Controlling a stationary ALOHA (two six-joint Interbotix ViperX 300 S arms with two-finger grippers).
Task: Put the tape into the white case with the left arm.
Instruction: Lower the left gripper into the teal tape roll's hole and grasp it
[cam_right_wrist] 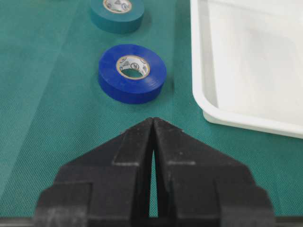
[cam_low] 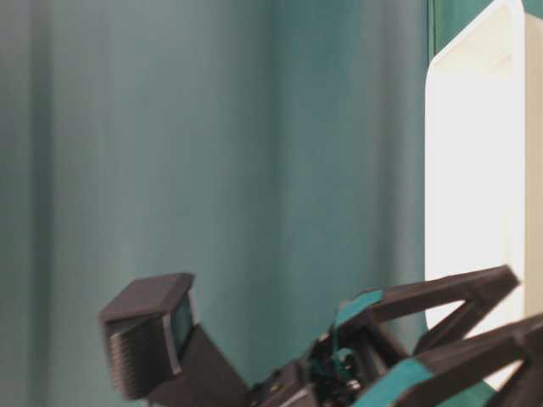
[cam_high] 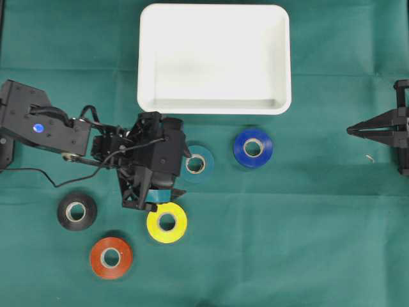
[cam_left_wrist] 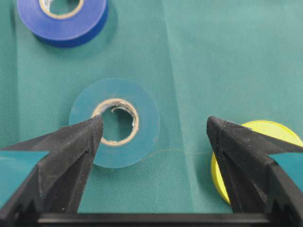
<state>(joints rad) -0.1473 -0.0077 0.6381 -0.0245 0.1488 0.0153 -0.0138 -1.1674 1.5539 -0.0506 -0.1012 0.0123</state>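
Black fingers [cam_left_wrist: 71,156] with teal bands fill the foreground of your left wrist view, spread wide apart and holding nothing. Your left gripper [cam_left_wrist: 154,130] hangs over the green surface [cam_left_wrist: 213,56] with the teal tape roll [cam_left_wrist: 114,122] under its left finger and the yellow roll [cam_left_wrist: 265,142] beside its right one. Teal tape lies flat, just ahead of the white case [cam_high: 214,105], which stands empty toward the top of the overhead view. Blue [cam_high: 253,148], black [cam_high: 77,211] and red [cam_high: 110,257] rolls lie apart around it.

Judge the roll light and stiff, a firm ring with a smooth, somewhat slippery outer wall. You would likely do best to straddle its outer edge across the full width, or drop one finger into the cardboard core and pinch the wall. Your right gripper [cam_right_wrist: 152,127] rests at the far side, fingers pressed together.
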